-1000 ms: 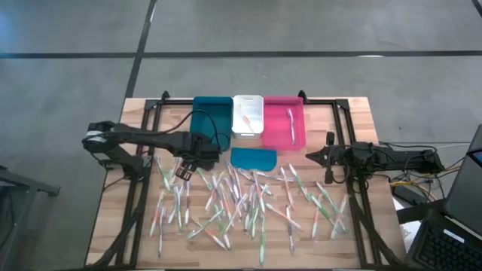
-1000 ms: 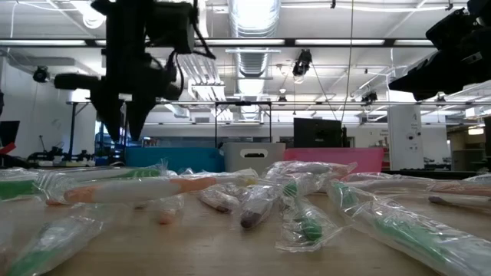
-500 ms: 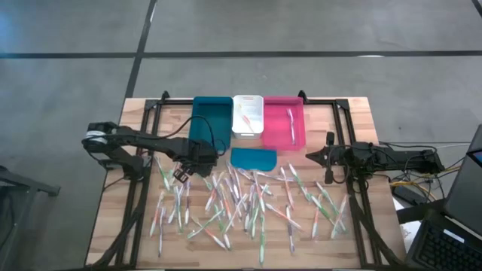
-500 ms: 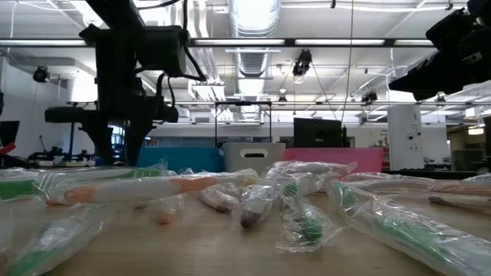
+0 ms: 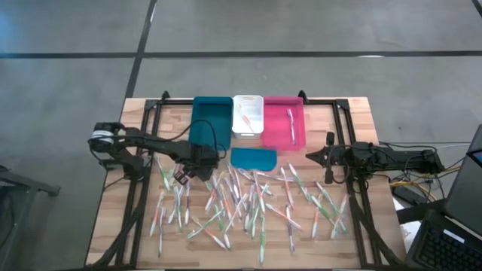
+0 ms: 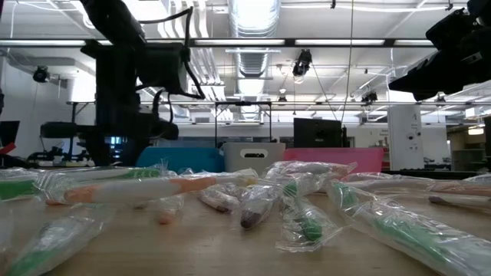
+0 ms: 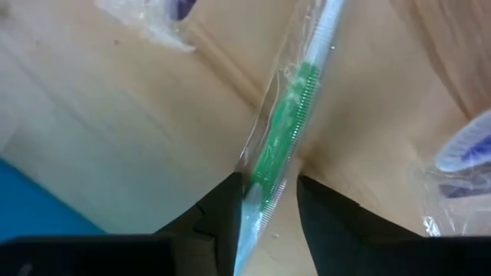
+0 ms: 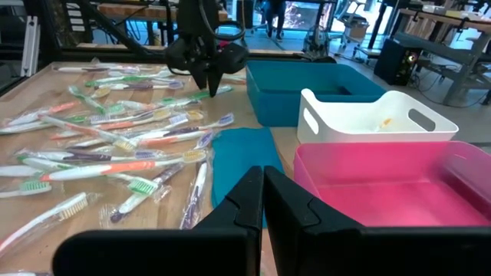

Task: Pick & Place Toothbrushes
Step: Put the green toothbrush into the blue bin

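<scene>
High view shows the left gripper lowered at about ten o'clock of the scattered toothbrushes, which lie wrapped in clear film across the middle and near part of the wooden table. Left wrist view shows its two dark fingers spread either side of a green-bristled toothbrush in its wrapper, lying flat on the wood; the wrapper runs down between the tips, which are close to it, though I cannot tell whether they touch it. Just behind this gripper, at twelve o'clock, stands the teal bin, with the white bin and the pink bin in a row beside it; the white bin and the pink bin each hold a toothbrush. A flat teal lid lies in front of the white bin. The right gripper waits at three o'clock, near the pink bin, with its fingers pressed together on nothing.
</scene>
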{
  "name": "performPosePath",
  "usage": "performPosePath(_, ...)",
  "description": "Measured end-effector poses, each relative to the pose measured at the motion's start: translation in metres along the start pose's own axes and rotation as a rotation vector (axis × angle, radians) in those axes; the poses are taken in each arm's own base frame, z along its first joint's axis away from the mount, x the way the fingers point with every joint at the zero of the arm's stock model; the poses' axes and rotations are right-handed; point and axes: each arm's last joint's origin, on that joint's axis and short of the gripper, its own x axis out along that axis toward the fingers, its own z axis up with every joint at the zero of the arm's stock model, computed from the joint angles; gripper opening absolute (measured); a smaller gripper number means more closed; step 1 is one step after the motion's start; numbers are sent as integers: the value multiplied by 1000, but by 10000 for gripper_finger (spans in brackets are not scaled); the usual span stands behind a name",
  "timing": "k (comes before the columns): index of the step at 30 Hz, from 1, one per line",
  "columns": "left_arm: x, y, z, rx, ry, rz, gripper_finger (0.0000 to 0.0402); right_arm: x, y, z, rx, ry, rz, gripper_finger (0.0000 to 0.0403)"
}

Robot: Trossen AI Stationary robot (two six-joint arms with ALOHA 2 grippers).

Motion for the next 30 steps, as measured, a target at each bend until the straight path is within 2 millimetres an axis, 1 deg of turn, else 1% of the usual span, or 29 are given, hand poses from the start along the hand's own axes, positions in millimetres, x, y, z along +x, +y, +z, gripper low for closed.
performPosePath(3, 1, 0, 0, 35, 0, -8, 109, 0, 0, 0, 0, 0, 0, 8)
performPosePath(13, 0, -1, 0, 38, 2, -19, 48, 0, 0, 0, 0, 0, 0, 8)
performPosePath(17, 0, -2, 0, 49, 7, -22, 36, 0, 0, 0, 0, 0, 0, 8)
performPosePath(21, -1, -4, 0, 100, 22, -21, 37, 0, 0, 0, 0, 0, 0, 8)
performPosePath(26, -10, -7, -3, 111, 51, -19, 38, 0, 0, 0, 0, 0, 1, 8)
performPosePath(30, -34, -3, -3, 74, 46, 1, 36, 0, 0, 0, 0, -1, 1, 8)
